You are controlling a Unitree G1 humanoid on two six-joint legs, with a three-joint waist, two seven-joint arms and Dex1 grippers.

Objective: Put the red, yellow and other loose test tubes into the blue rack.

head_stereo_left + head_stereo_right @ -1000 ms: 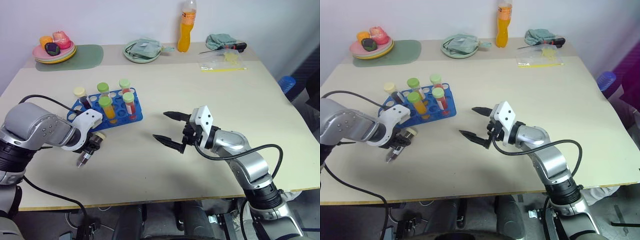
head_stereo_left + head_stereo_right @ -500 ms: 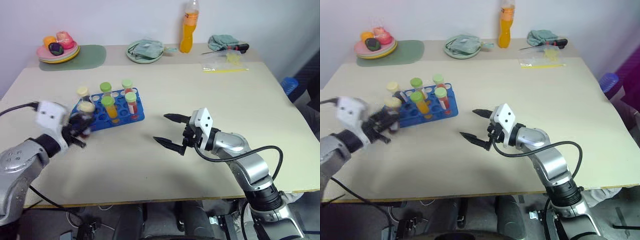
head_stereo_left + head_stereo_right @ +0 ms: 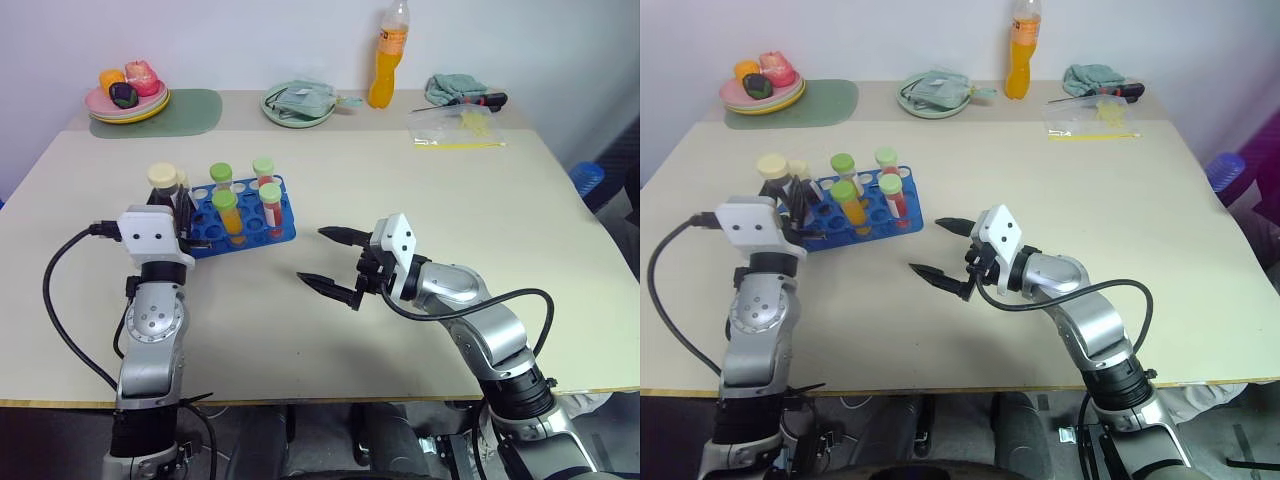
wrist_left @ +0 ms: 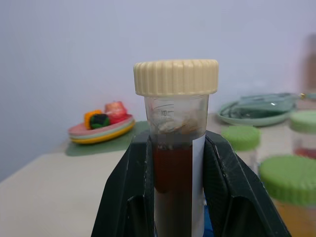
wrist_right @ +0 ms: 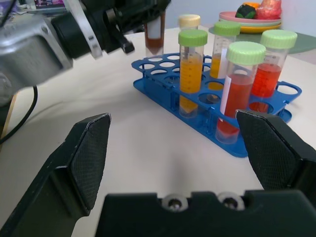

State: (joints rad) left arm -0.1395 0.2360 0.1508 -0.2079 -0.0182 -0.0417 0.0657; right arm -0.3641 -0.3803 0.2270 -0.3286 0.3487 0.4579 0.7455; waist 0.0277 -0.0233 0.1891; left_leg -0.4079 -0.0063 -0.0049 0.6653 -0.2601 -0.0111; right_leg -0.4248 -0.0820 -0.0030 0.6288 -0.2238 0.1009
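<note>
Since a second ago our left arm has swung up off the table: it hung low in front of the blue rack (image 3: 240,218) with the tube pointing down, and now the forearm stands upright with the left gripper (image 3: 170,200) at the rack's near-left end, carrying the tube upright. Our right arm has not moved.

We hold the cream-capped tube (image 4: 175,148) clamped between the two black fingers (image 4: 133,192), gripped on the body just below the cap, dark brown liquid inside. Four green-capped tubes (image 5: 192,69) and another cream-capped one already stand in the rack, and empty holes show along the near-left end.

To do this step well, we should keep the tube vertical, centre its tip over one free hole, and lower straight so it does not catch the rim or knock a neighbouring cap. We should release only once it sits deep enough to stand alone.

Our right gripper (image 3: 335,262) hovers level above the table, well right of the rack, fingers spread wide and holding nothing.
</note>
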